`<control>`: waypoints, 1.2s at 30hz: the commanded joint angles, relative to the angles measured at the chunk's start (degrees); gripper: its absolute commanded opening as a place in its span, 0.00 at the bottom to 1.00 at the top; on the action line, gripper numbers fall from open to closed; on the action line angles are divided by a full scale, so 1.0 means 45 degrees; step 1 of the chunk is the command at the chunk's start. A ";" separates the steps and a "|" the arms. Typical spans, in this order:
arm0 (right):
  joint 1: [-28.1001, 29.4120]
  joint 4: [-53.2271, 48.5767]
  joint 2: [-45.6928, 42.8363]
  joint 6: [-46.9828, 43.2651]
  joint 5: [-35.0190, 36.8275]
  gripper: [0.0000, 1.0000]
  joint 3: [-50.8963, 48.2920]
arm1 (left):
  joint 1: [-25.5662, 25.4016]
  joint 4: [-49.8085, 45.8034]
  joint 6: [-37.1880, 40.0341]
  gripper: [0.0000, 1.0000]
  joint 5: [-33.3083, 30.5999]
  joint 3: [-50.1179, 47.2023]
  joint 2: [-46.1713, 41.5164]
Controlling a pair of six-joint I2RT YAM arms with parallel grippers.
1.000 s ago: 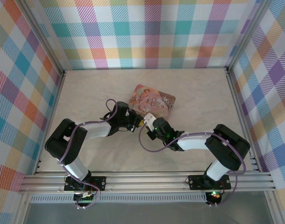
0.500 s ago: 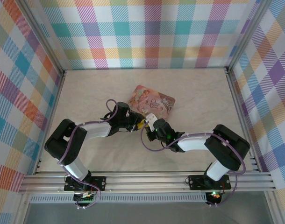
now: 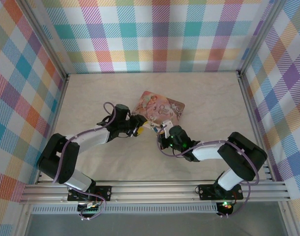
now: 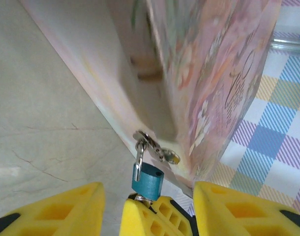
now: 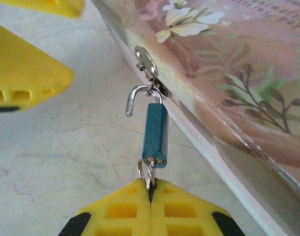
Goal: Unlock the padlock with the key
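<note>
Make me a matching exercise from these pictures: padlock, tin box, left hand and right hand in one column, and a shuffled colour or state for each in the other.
Things
1. padlock
2. tin box
3. left hand
4. right hand

Colours and states
A. pink, with flowers on the lid
B. shut on the key
C. blue body, shackle open at one end
D. open, holding nothing

Pairs: 1-C, 2-A, 3-D, 4-B
</note>
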 commanded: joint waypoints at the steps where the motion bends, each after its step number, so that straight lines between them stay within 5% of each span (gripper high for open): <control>1: -0.0424 0.0695 -0.0356 0.1672 -0.1171 0.00 -0.0366 | 0.0586 -0.1237 0.1024 0.54 -0.0230 0.0581 -0.0593; 14: -0.1741 0.0559 0.0229 0.4112 -0.3029 0.00 -0.0518 | 0.1876 -0.4428 0.5596 0.77 -0.1014 0.3803 0.0880; 29: -0.2270 0.0178 0.0853 0.4502 -0.3597 0.00 -0.0210 | 0.2407 -0.2557 0.6868 0.79 0.1505 0.6143 0.4843; 36: -0.2354 0.0070 0.0840 0.4383 -0.3536 0.00 -0.0223 | 0.2367 -0.2885 0.7162 0.77 0.1506 0.6121 0.5344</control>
